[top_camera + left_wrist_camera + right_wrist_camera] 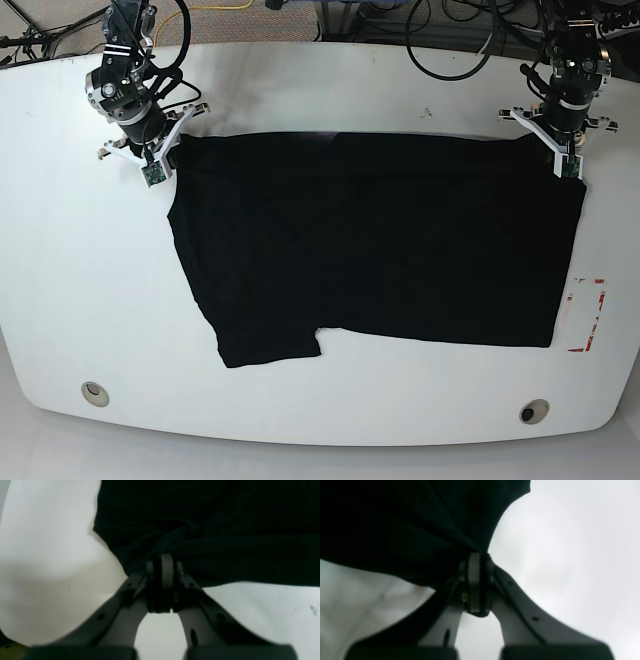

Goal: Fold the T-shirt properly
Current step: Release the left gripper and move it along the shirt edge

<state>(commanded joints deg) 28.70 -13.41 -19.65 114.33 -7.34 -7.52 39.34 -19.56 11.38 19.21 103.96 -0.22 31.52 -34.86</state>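
Both arms low at the table's [60, 250] far edge, left gripper [572, 172] and right gripper [152, 170] each clamped on a far corner of the black T-shirt [370, 240].

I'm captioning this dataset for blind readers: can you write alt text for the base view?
A black T-shirt lies spread across a white table, pinched at its two far corners by the left gripper and the right gripper. A red-marked rectangle sits beside the shirt near the table's edge.

Black T-shirt [375, 240] spread flat, far corners pinched
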